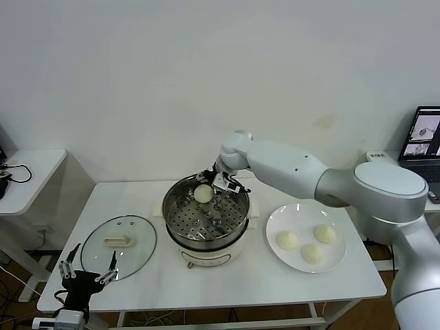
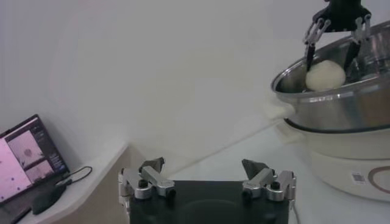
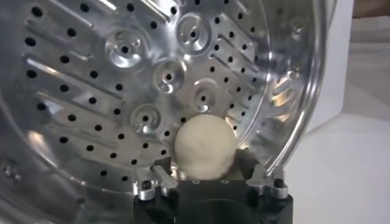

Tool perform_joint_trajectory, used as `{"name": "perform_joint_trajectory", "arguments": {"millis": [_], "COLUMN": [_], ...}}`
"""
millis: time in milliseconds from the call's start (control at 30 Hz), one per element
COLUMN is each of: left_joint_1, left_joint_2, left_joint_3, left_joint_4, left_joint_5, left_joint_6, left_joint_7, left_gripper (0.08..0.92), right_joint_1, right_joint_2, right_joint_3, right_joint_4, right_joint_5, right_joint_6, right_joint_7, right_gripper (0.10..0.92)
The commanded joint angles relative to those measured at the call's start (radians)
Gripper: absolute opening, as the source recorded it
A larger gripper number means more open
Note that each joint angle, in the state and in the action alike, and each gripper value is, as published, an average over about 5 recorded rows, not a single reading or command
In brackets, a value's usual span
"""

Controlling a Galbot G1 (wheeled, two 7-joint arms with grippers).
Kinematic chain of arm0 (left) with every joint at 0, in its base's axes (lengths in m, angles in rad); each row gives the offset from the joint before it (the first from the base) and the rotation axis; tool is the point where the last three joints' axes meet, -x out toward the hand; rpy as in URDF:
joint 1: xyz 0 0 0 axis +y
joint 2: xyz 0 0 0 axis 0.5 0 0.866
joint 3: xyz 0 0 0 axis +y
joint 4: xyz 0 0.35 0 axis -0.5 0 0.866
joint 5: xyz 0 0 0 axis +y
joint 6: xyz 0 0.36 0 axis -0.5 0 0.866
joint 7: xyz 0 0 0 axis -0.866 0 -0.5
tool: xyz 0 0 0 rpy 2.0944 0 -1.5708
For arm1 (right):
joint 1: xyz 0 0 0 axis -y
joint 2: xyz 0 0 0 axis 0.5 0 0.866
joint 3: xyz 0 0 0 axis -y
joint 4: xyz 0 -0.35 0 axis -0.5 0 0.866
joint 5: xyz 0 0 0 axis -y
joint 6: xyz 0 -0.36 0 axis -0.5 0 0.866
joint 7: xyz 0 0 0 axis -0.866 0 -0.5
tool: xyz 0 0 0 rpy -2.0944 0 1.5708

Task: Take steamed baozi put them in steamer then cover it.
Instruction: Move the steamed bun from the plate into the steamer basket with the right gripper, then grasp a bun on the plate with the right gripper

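Now, starting at the left of the head view: the left tool (image 1: 88,273) hangs low off the front-left corner of the white counter (image 1: 227,285), fingers spread wide with nothing between them. The left wrist view shows the same thing, its two fingers (image 2: 152,180) standing well apart over open air. A side table (image 1: 27,175) with a black cable sits off to the far left.

Just beyond that tool, the glass lid (image 1: 118,246) lies flat on the counter, cream handle up, beside the steamer and not on it.

Moving to the middle, the steamer (image 1: 206,223) stands on its cream base, uncovered, its perforated tray bare except at the far edge. That's where the action is: the right tool (image 1: 213,184) reaches in over the far rim, and a bun (image 1: 203,194) sits right between its fingers. From the right wrist view, the bun (image 3: 205,148) is nestled between the two fingers, low against the perforated tray (image 3: 122,91) near the pot wall; the fingers are spread wide on either side of it and are letting it go. The left wrist view agrees: the bun (image 2: 325,75) shows above the steel rim with the dark fingers of the other arm's tool flanking it.

Further right, the white plate (image 1: 295,216) sits on the counter beside the steamer, carrying three buns (image 1: 311,253) set apart from one another. At the far right edge, a laptop (image 1: 426,141) glows with its screen on.
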Motion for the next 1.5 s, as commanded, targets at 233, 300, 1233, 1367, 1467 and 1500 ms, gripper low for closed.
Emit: {"name": "perform_joint_trajectory", "arguments": {"millis": [233,300,1233,1367,1467,1500], "left_joint_1": [0.004,0.004,-0.044,-0.039,-0.035,-0.033], "left_joint_2": [0.010,0.014,0.061,0.059,0.057,0.057], "left_joint_3": [0.001,0.001,0.025,0.022,0.017,0.015], "left_joint_4": [-0.019,-0.024,-0.001,-0.003,-0.005,-0.005], "left_joint_5": [0.001,0.000,0.000,0.002,0.002,0.002], "left_joint_6": [0.004,0.005,0.023,0.026,0.026,0.026], "left_joint_7": [0.004,0.005,0.016,0.017,0.017,0.017], "left_gripper": [0.823,0.823,0.823,0.823,0.823,0.823], "right_joint_1": [0.140,0.178,-0.191,-0.293,-0.344,-0.357], "right_joint_2": [-0.134,-0.194,-0.941,-0.901,-0.856,-0.841], "right_joint_3": [-0.014,-0.011,0.258,0.309,0.320,0.321], "right_joint_4": [0.233,0.305,0.655,0.625,0.594,0.585], "right_joint_5": [0.322,0.399,0.372,0.326,0.306,0.304], "right_joint_6": [-0.257,-0.351,-0.701,-0.699,-0.701,-0.702], "right_joint_7": [-0.137,-0.180,-0.276,-0.273,-0.270,-0.269], "right_gripper": [0.822,0.823,0.823,0.823,0.823,0.823]}}
